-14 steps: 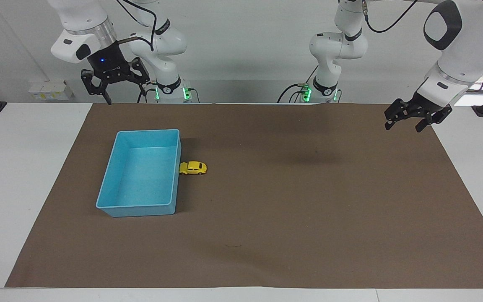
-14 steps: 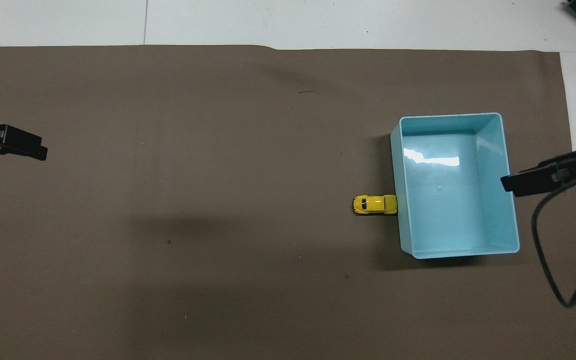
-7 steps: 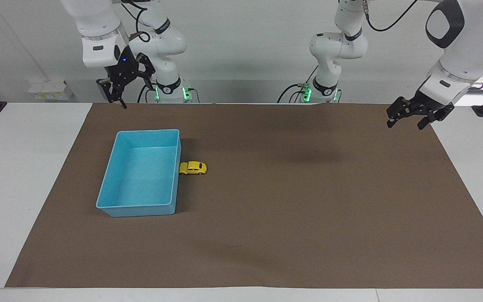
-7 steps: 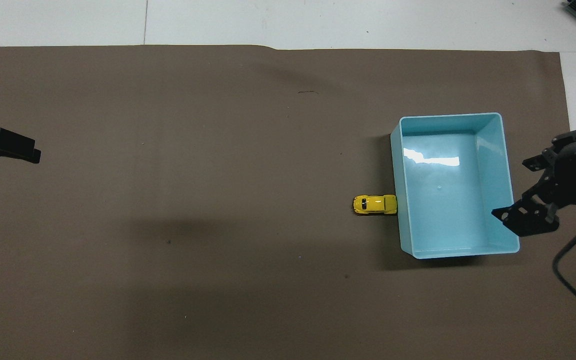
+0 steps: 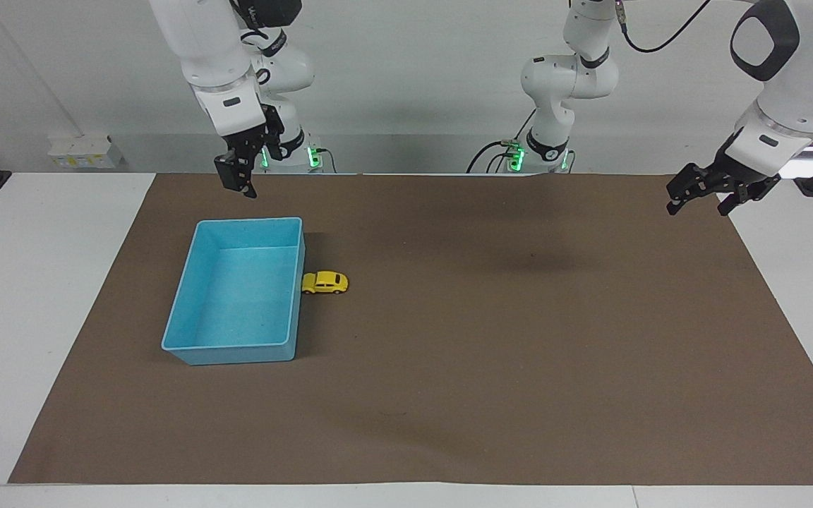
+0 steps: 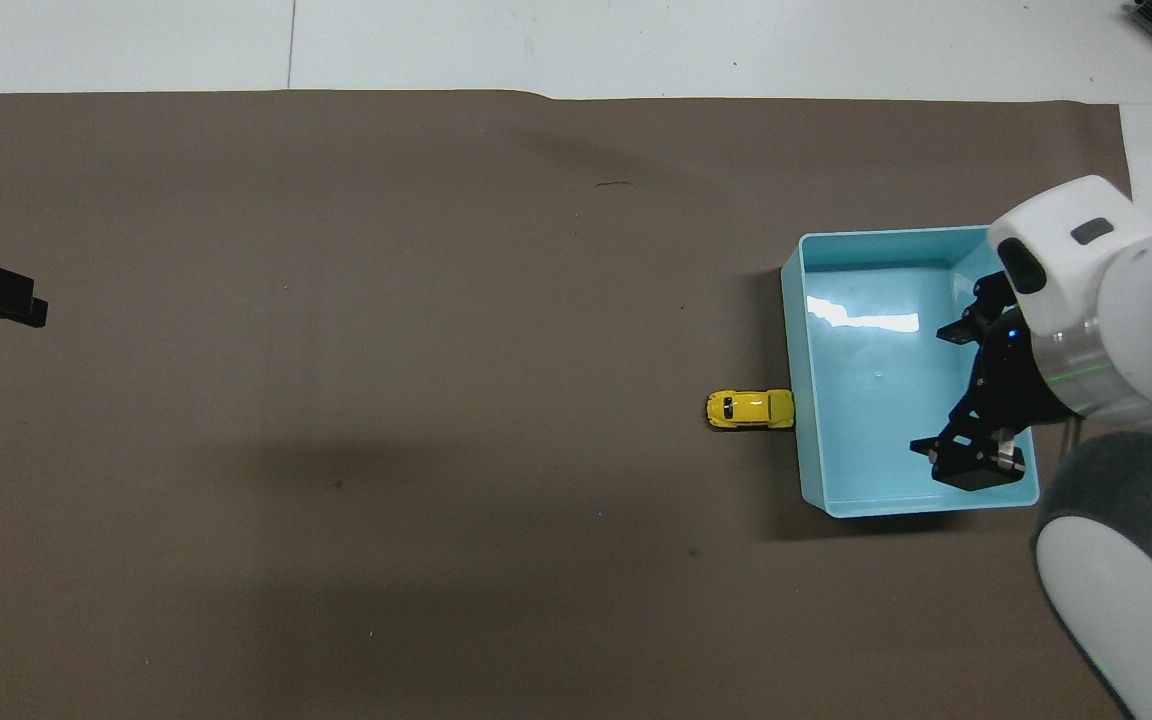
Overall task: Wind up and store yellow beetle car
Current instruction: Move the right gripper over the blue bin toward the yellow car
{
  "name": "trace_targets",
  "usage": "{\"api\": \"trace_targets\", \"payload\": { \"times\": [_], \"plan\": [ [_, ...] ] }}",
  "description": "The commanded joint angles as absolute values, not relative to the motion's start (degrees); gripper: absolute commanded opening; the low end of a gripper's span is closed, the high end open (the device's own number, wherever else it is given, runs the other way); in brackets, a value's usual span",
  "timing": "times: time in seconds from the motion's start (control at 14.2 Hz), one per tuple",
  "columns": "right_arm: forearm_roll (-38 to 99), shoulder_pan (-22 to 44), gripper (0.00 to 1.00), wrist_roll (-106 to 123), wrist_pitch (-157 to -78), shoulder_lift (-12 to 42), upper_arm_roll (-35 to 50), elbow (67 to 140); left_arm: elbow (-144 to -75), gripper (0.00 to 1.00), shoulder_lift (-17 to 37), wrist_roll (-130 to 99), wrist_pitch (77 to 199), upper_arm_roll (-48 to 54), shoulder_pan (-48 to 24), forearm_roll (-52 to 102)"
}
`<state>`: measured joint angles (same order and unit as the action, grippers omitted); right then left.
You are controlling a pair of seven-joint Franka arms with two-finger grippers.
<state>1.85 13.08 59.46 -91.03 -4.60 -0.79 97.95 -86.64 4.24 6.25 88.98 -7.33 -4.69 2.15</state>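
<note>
Your car (image 5: 324,282) sits on the mat (image 5: 449,317), touching the bin (image 5: 198,300) wall, its long axis running across the table. The right gripper (image 5: 237,180), fingers apart, is the nearer 1, up over the bin; 1 second ago it hung further outboard. The left gripper (image 5: 720,197), also apart, waits well away.
</note>
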Motion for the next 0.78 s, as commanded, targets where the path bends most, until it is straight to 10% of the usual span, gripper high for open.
{"api": "trace_targets", "payload": {
  "times": [0.0, 0.71],
  "plan": [
    [0.62, 14.50, 1.00, 62.92, -95.52, -5.71, -0.79, 102.90, -87.63, 1.00, 2.90, 5.89, 88.42, -5.89, -4.22, 0.88],
    [-0.09, 17.05, 1.00, 71.63, -110.81, -1.94, -0.70, 114.51, -87.63, 1.00, 2.90, 5.89, 88.59, -6.50, -4.31, 0.88]
  ]
}}
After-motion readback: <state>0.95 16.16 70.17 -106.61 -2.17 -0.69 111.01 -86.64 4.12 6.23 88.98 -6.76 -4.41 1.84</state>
